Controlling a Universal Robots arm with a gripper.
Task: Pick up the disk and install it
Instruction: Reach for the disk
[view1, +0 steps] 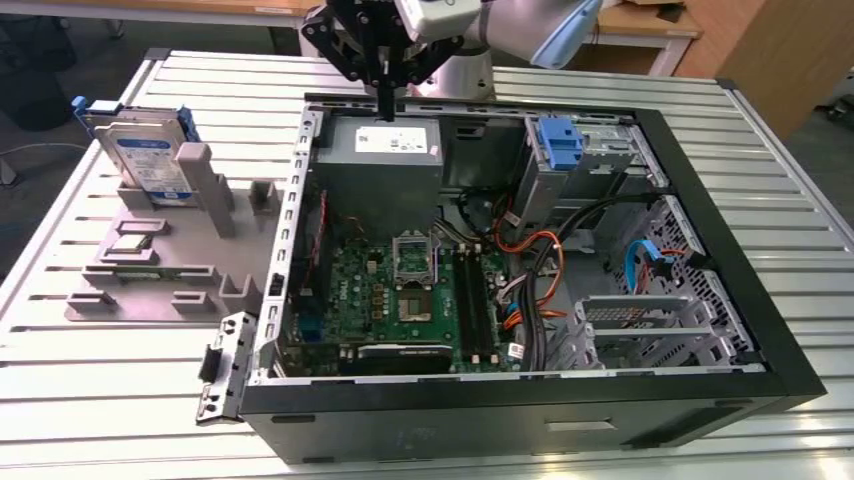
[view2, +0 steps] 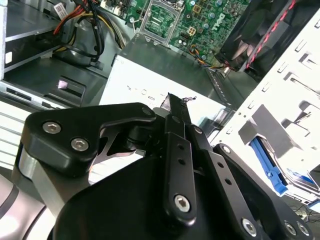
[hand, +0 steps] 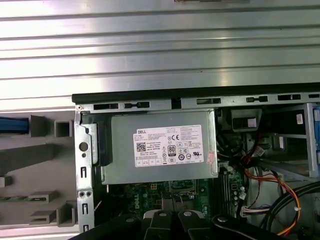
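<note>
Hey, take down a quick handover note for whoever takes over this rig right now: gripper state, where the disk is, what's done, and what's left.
Gripper: fingers shut, holding nothing, hanging over the grey power supply inside the open computer case.
Disk: standing on edge in the grey fixture, outside the case on the exterior view's left, well apart from the gripper.
Done: nothing that shows; the disk is not yet picked up.
Left: the pick-up and the install.
</note>
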